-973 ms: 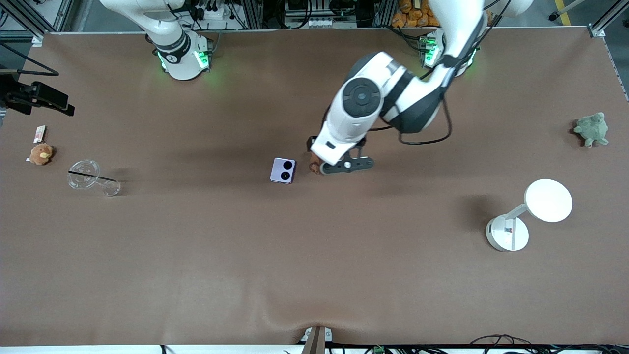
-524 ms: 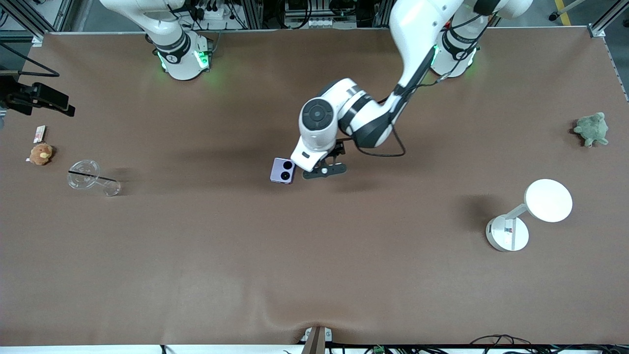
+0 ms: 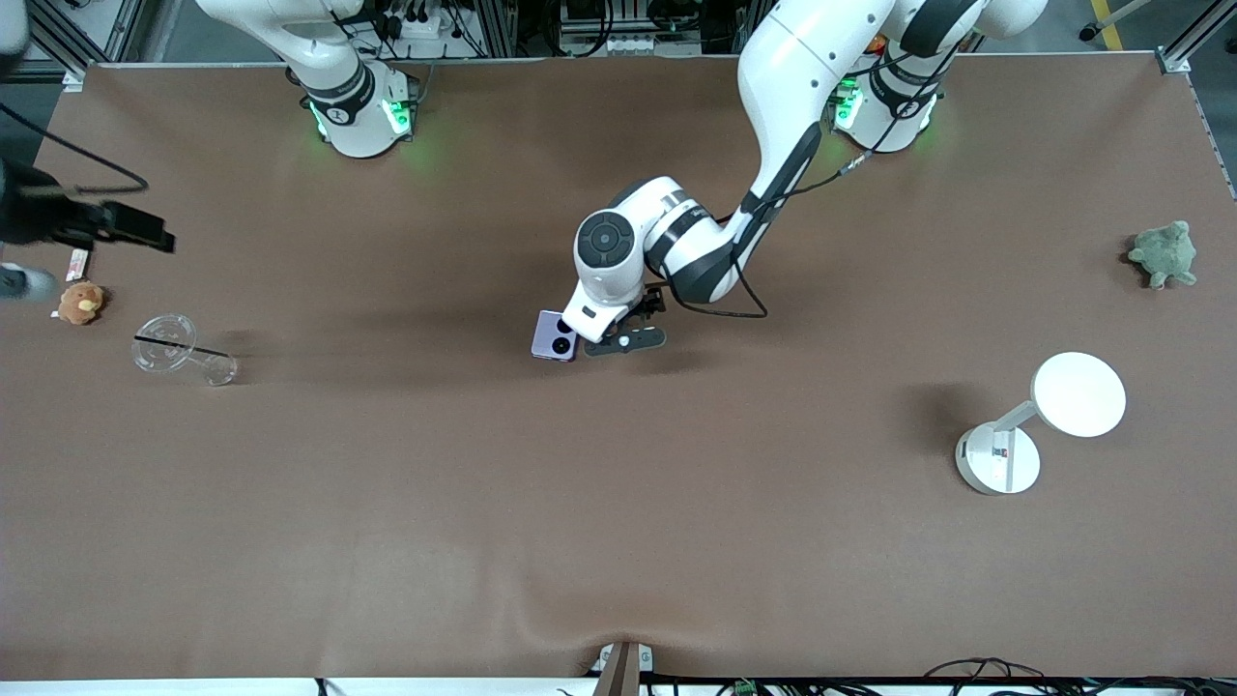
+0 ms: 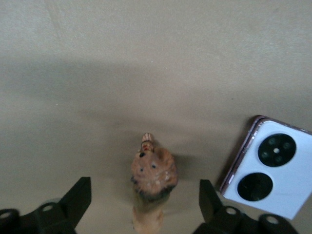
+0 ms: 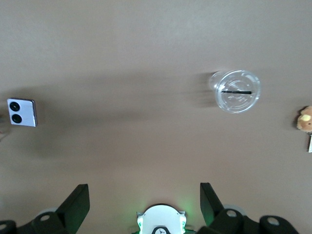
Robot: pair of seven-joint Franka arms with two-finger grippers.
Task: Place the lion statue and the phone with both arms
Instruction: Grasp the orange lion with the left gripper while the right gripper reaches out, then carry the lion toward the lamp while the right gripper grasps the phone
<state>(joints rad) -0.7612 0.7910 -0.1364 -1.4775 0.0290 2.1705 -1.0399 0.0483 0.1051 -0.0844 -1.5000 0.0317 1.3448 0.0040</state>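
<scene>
The lion statue (image 4: 152, 181) is small and reddish-brown and stands on the brown table. It sits between the fingers of my left gripper (image 4: 145, 200), which is open, with both fingers clear of it. In the front view my left gripper (image 3: 618, 334) is low over mid-table and hides the statue. The lavender phone (image 4: 271, 167) lies flat right beside the statue, camera circles up, and its edge is under my left wrist in the front view (image 3: 553, 336). My right gripper (image 3: 135, 230) is open and empty, high over the right arm's end of the table, and it also shows in the right wrist view (image 5: 144, 207).
A clear plastic cup (image 3: 181, 348) stands upright near a tan plush toy (image 3: 80, 303) and a small card (image 3: 77, 261) at the right arm's end. A green plush toy (image 3: 1165, 253) and a white desk lamp (image 3: 1015, 435) are at the left arm's end.
My left arm has swung toward the phone and come lower, so it now hides the statue and the phone's edge in the front view. My right gripper has shifted a little at the table's end.
</scene>
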